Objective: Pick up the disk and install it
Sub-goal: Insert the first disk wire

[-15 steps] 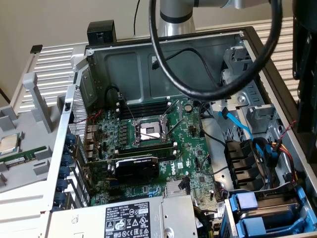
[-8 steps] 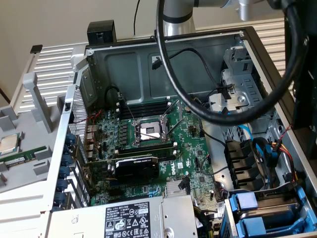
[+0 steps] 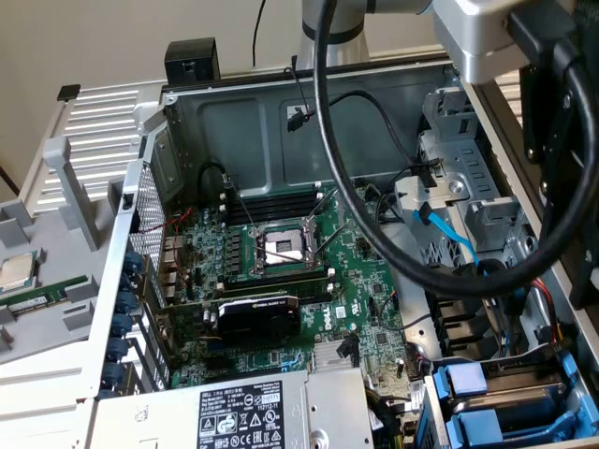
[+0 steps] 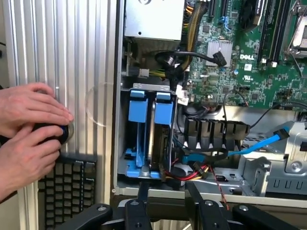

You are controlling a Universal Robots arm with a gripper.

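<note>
At the near corner of the open PC case, on the exterior view's right, the disk (image 4: 158,129) looks to be standing on edge in the drive cage (image 4: 148,87), clipped in one of two blue carriers (image 4: 137,109) set side by side. Can't say for sure which slot has it, but a grey edge shows by the carrier nearer the motherboard (image 4: 230,67). Gripper (image 4: 169,191) hangs just outside the cage mouth, approx in line w/ that slot, fingers parted w/ nothing btwn them, so it's empty. My read: task is at the install end, disk in the bay and gripper off it, though I can't tell if the carrier is fully home. Any move at this slot calls for a straight line along the carrier rails, a finger either side of the blue tab, no twist. Room is tight. Case wall rim (image 4: 116,120) runs close along one side of the cage, and on the other side a bunch of red/yellow wires (image 4: 192,168) and a blue data cable (image 4: 261,143) lie just beside it. Power supply (image 4: 153,19) closes off the cage's far end, so the free way is prob. straight back out of the mouth. Arm's black cable (image 3: 323,122) loops over the case and could snag. A person's hands (image 4: 33,112) rest on a black controller (image 4: 50,132) by a keyboard (image 4: 67,191), outside the case, well apart from the gripper.
</note>
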